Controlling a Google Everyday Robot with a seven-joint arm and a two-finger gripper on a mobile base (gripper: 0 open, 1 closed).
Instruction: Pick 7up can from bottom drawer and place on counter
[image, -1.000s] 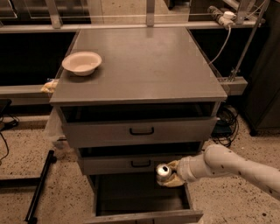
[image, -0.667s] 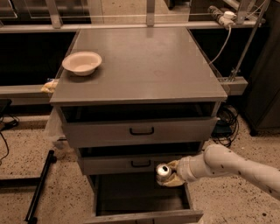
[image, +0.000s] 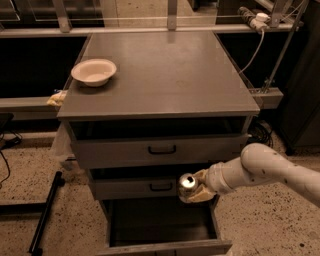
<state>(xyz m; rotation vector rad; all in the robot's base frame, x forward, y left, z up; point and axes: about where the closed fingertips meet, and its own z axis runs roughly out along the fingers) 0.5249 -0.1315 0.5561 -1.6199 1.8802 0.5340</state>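
Observation:
My gripper (image: 194, 188) is shut on the 7up can (image: 187, 186), a small silvery can with its shiny top facing the camera. It holds the can in the air above the right side of the open bottom drawer (image: 160, 225), in front of the middle drawer. The bottom drawer's dark interior shows nothing else inside. The grey counter (image: 165, 75) lies above, well clear of the can.
A cream bowl (image: 94, 71) sits on the counter's left edge. The top two drawers (image: 161, 149) with black handles are closed. A cable and power strip (image: 255, 20) hang at the back right. A black pole (image: 45, 212) lies on the floor at left.

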